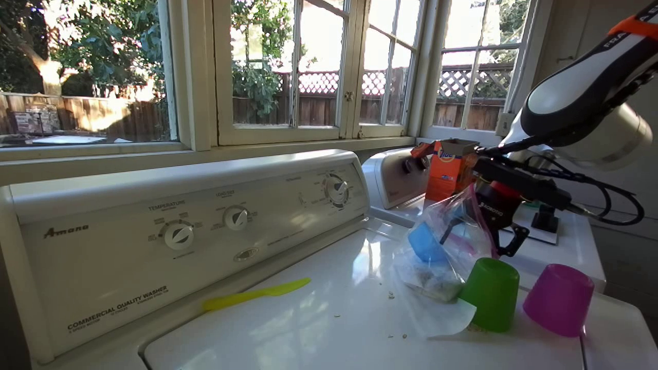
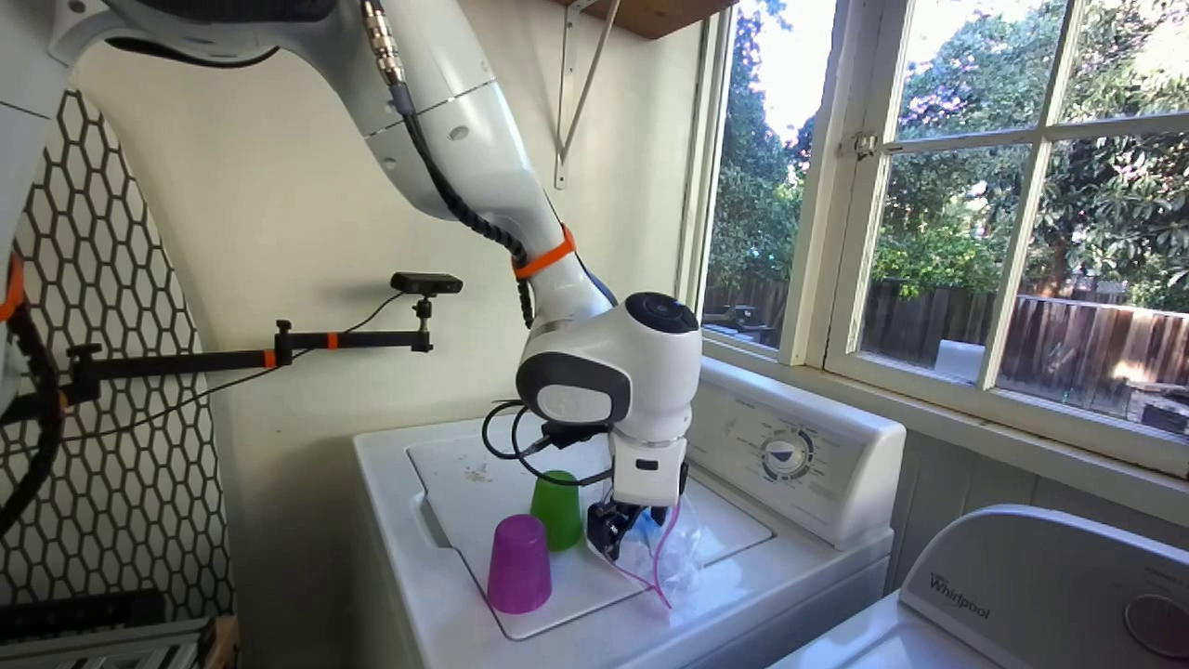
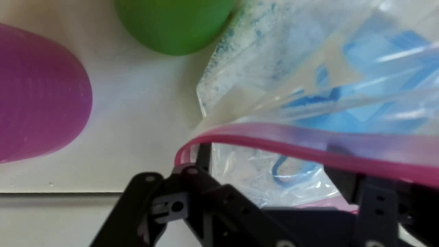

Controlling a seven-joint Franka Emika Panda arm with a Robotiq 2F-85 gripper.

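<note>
A clear zip bag (image 3: 260,51) with a pink rim holds white powder with blue specks and a blue scoop (image 3: 370,113). It rests on the washer lid, with its mouth around my gripper (image 3: 272,161). The jaws stand wide apart inside the opening, and between them I see only the bag's inner wall and the scoop's looped handle. The pink rim covers part of the fingers (image 3: 204,156). In both exterior views my gripper (image 1: 475,241) points down into the bag (image 2: 683,553). Upside down beside it stand a green cup (image 1: 492,295) and a magenta cup (image 1: 559,300).
A yellow plastic knife-like utensil (image 1: 257,294) lies along the washer's control panel (image 1: 272,226). An orange Tide box (image 1: 446,172) stands on the neighbouring machine. Small crumbs (image 2: 476,472) dot the lid. A camera arm (image 2: 358,340) extends beside the wall.
</note>
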